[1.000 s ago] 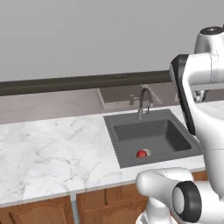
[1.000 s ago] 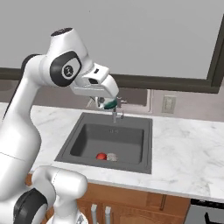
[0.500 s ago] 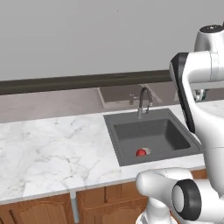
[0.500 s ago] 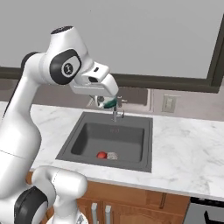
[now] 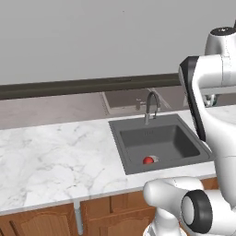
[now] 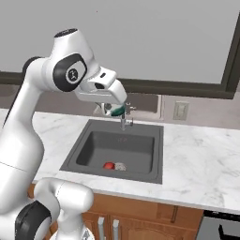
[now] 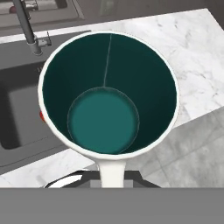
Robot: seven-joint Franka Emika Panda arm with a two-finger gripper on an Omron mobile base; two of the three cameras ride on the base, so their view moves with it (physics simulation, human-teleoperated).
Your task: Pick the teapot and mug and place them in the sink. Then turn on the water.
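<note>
1. Hanging in the air, the gripper (image 6: 114,110) carries the mug (image 6: 115,110) to the right of the basin, away from the tap (image 6: 123,118).
2. From the right base view, a sliver of teal shows under the white hand, the mug tucked right beneath it and clear of the counter (image 6: 197,168).
3. Up close in the hand view, the mug (image 7: 109,94) faces the camera mouth-first: pale rim, dark teal wall, a lighter teal round floor, and nothing inside it.
4. Its pale handle runs down toward the bottom of that view, where the jaws sit pinched narrow on it; the fingertips themselves are hidden behind the cup.
5. Down in the basin, the teapot (image 6: 114,166) lies on the dark floor near the front wall, red patch to the left, silver-grey to the right.
6. The left base view has the same teapot (image 5: 149,160) as a red spot with a pale edge, sitting at the front of the sink (image 5: 133,159).
7. The tap (image 5: 150,106) curves up from the rear rim, dark and metal.
8. White marble counter (image 5: 55,161) stretches wide to the left of the basin.
9. In the hand view the sink (image 7: 17,113) lies at the left behind the mug, a dot of red peeking past the rim, and the tap (image 7: 26,26) stands at the upper left.
</note>
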